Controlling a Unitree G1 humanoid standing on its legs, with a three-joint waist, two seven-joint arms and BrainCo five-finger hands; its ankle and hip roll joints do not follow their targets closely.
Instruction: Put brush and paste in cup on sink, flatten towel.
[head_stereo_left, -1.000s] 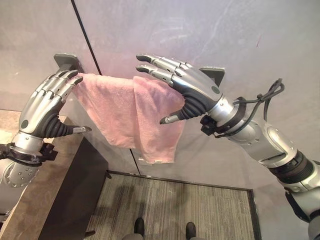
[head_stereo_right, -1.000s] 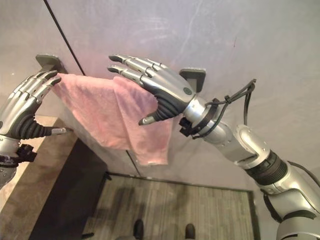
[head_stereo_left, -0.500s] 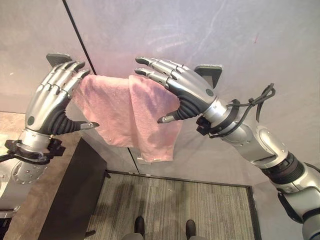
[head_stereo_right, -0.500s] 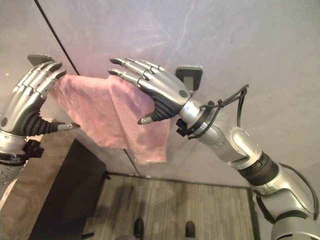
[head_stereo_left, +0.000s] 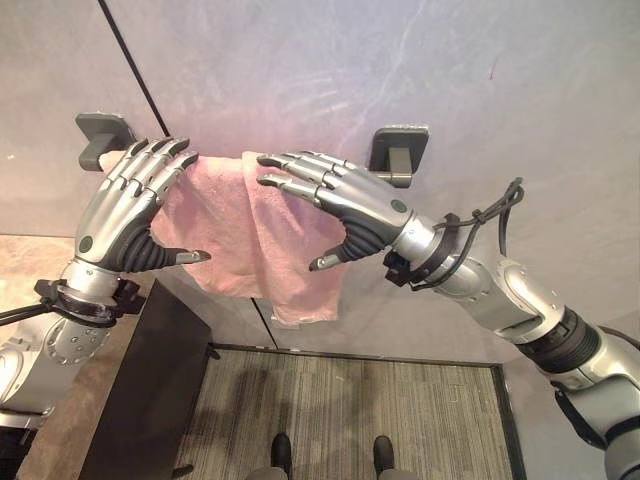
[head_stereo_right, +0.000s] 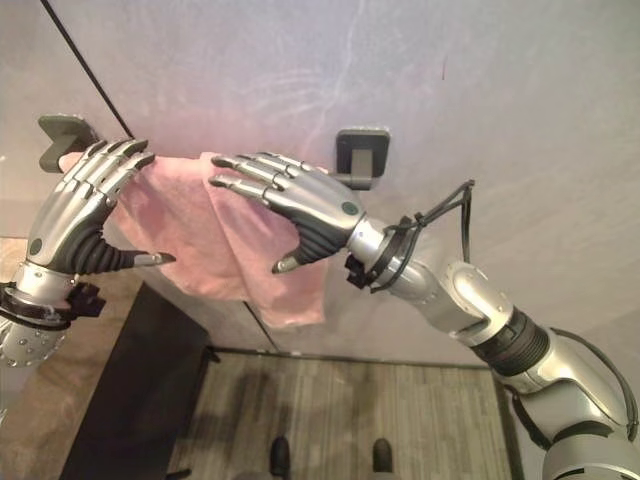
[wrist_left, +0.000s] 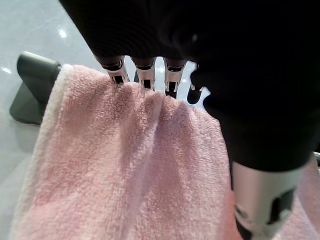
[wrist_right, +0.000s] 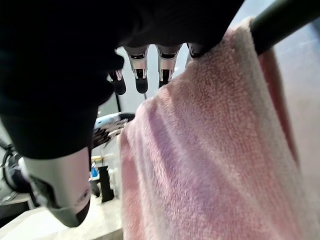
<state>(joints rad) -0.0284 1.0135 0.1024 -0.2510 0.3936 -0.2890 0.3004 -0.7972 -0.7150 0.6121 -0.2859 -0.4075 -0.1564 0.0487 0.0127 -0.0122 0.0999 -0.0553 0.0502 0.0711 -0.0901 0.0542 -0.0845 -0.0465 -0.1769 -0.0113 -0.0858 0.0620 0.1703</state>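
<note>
A pink towel (head_stereo_left: 245, 230) hangs bunched over a wall rail between two dark brackets, its right part folded double and hanging lower. My left hand (head_stereo_left: 125, 215) is open at the towel's left end, with its straight fingers (wrist_left: 145, 75) laid on the towel's top edge by the left bracket (head_stereo_left: 100, 130). My right hand (head_stereo_left: 350, 205) is open too. Its straight fingers (wrist_right: 140, 65) reach over the doubled fold near the towel's middle, thumb out below. The towel (wrist_right: 210, 150) drapes from the dark rail (wrist_right: 285, 20). The right bracket (head_stereo_left: 400, 150) stands past the right hand.
A beige countertop (head_stereo_left: 25, 265) with a dark cabinet side (head_stereo_left: 150, 390) lies at the lower left. Below the towel is a striped floor mat (head_stereo_left: 350, 420). A dark seam (head_stereo_left: 130, 70) runs down the grey wall.
The view has shifted. My right hand has come down a little at the towel's fold. My left hand has slid a little right along the towel's top edge.
</note>
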